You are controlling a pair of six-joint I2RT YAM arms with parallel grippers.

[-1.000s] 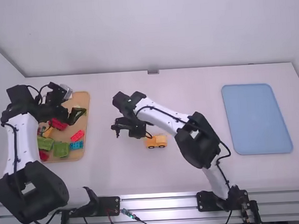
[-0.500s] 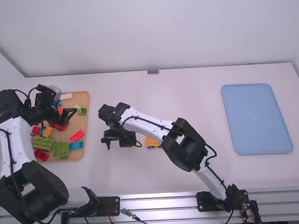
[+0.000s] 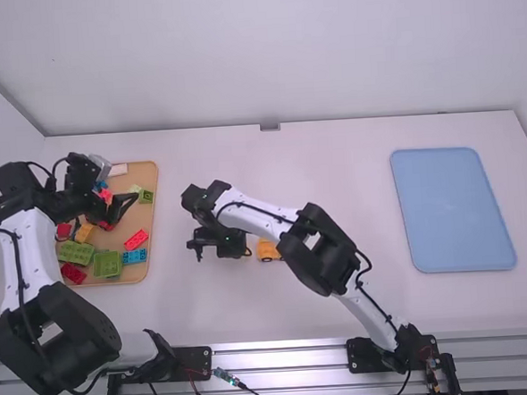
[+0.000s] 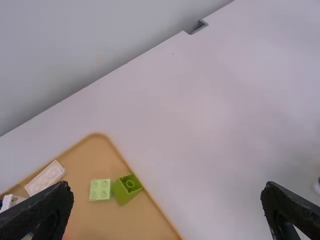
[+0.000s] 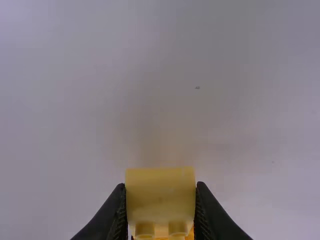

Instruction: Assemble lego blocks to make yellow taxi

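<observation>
Pinching a pale yellow block (image 5: 160, 200) in the right gripper (image 5: 160, 187), closed snugly on both sides. Holding the left gripper (image 4: 166, 187) wide and empty by the tray (image 3: 154, 226). Find the yellow car body (image 3: 268, 250) on the white table (image 3: 333, 171), just beside the right gripper, partly behind the arm. Probable step: adding the block to the taxi. To do it well, square the block to the car body first, line up studs with sockets, then lower straight and press evenly. Avoid pressing at a slant: risk of twisting the block in the pinch or skidding the car body away. Maybe brace with the left gripper if sliding starts. Release only after a flush fit, then back off straight up. For placement, use the high view: good for the car body, plus red, blue and green blocks in the tray. For grip detail, use the right wrist view: rounded edge, two studs, bit of orange (image 5: 190, 233) close behind; can't tell if joined to the block or separate. From the left wrist view, take close detail of a white block (image 4: 45, 177), a pale green block (image 4: 100, 190) and a darker green block (image 4: 127, 188) with one round stud.
</observation>
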